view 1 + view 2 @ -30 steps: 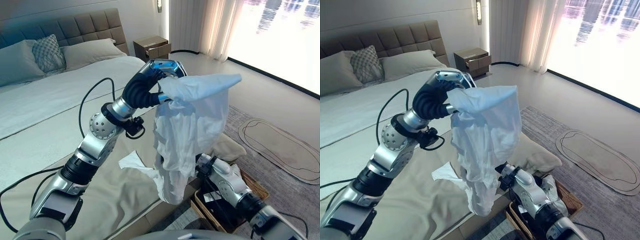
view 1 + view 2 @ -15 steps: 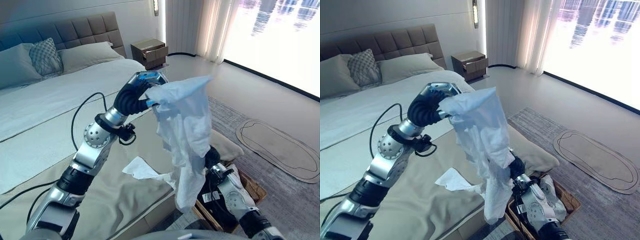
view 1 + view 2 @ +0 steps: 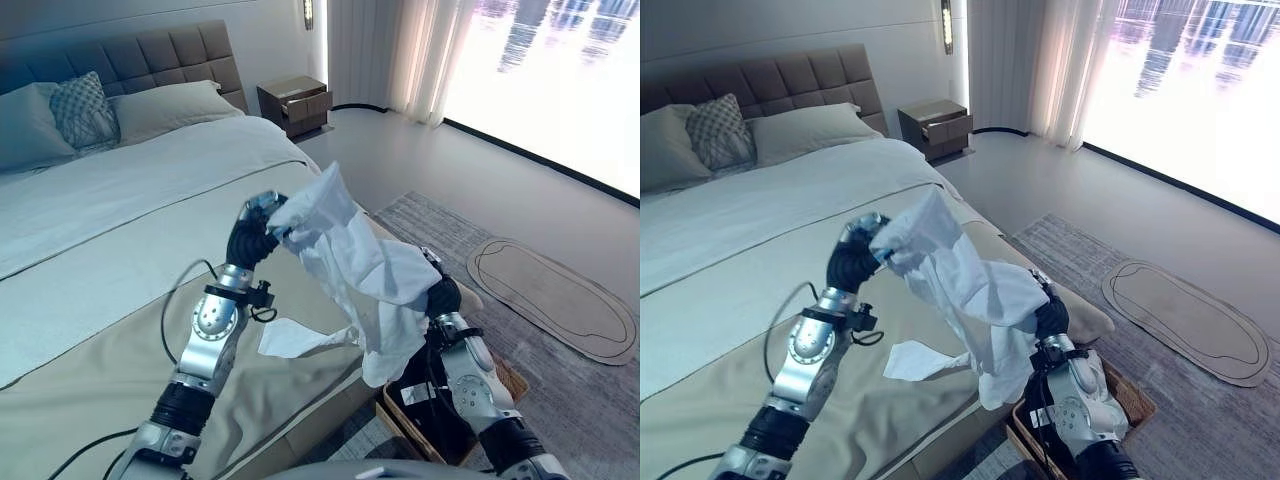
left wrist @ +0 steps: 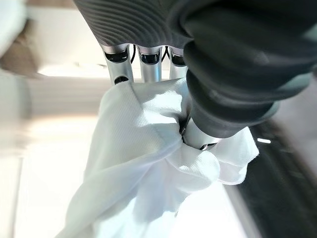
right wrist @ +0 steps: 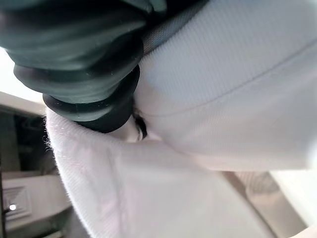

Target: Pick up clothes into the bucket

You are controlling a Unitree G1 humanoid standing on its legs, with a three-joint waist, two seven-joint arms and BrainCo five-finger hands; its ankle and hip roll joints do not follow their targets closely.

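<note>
Left eye view: bed (image 3: 110, 250) under beige cover, rug (image 3: 560, 300) beside. Left hand (image 3: 262, 212) fingers (image 4: 121, 69) pinching white shirt (image 3: 350, 265); right hand (image 3: 440, 295) fingers hidden, basket (image 3: 500, 375) below.

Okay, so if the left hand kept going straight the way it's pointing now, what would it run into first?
Probably just the white garment it already grips. The left hand points up and toward the far end of the bed; beyond the cloth, the way looks free as far as the eye views show, though depth is hard to judge.
</note>
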